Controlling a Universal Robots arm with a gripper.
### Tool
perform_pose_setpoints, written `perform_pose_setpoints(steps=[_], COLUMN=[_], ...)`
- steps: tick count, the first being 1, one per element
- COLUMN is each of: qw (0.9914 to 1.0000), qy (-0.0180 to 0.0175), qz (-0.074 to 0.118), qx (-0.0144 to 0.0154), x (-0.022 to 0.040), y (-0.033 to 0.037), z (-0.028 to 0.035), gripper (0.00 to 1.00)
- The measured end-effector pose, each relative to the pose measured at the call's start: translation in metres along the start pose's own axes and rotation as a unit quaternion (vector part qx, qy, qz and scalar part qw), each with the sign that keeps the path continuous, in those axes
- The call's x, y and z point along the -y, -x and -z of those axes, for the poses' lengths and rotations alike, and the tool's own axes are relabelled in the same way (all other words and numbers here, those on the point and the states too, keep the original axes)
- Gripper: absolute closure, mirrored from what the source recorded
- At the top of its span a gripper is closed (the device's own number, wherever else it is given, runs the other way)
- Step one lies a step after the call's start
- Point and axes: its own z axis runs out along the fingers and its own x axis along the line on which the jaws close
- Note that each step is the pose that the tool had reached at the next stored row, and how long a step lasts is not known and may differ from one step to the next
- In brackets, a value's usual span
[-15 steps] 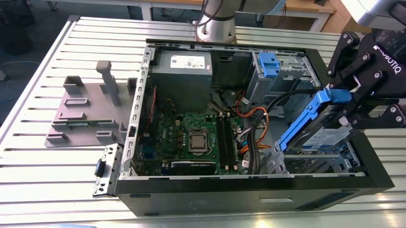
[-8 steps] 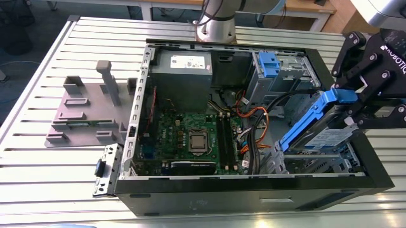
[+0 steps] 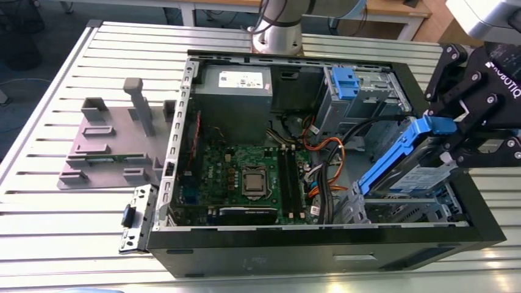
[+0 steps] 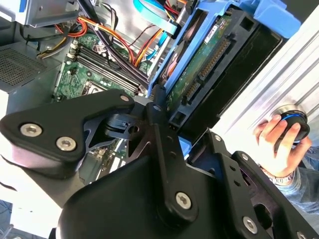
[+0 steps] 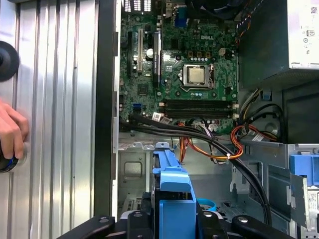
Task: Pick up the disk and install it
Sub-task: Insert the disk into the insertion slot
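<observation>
My gripper (image 3: 446, 139) is shut on the disk (image 3: 421, 177), a silver drive with a white and blue label in a blue plastic bracket (image 3: 397, 157). I hold it tilted over the metal drive cage (image 3: 399, 210) at the near corner of the open computer case (image 3: 326, 247), on the exterior view's right. Its lower end dips into the cage. In the second wrist view the disk's green circuit underside (image 4: 199, 64) runs up from my black fingers (image 4: 158, 107). The first wrist view has the bracket's blue end (image 5: 172, 189) between my fingers, above the cage.
Inside the case lie the motherboard (image 3: 244, 177), a grey power supply box (image 3: 236, 91), orange and black cables (image 3: 326, 159) and a second blue clip (image 3: 346, 82). A grey fixture (image 3: 114, 146) stands on the slatted table. A person's hand (image 4: 279, 142) rests on a round knob beside the case.
</observation>
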Motion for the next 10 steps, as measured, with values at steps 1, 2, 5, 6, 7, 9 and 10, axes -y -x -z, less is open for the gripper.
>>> perform_pose_setpoints(steps=[1, 2, 5, 6, 7, 9, 10], qw=[1.00000, 1.00000, 1.00000, 1.00000, 1.00000, 1.00000, 1.00000], qy=[0.0000, -0.0001, -0.0001, -0.0001, -0.0001, -0.0001, -0.0001], qz=[0.000, -0.001, -0.002, -0.002, -0.002, -0.002, -0.002], qx=[0.0000, 0.0000, 0.0001, 0.0001, 0.0001, 0.0001, 0.0001], x=[0.0000, 0.0001, 0.0002, 0.0002, 0.0003, 0.0003, 0.0003], y=[-0.0001, -0.0001, -0.0003, -0.0003, -0.0004, -0.0005, -0.0005], z=[-0.0008, -0.0017, -0.0044, -0.0050, -0.0055, -0.0063, -0.0067], gripper=[0.63, 0.63, 0.63, 0.63, 0.63, 0.63, 0.63])
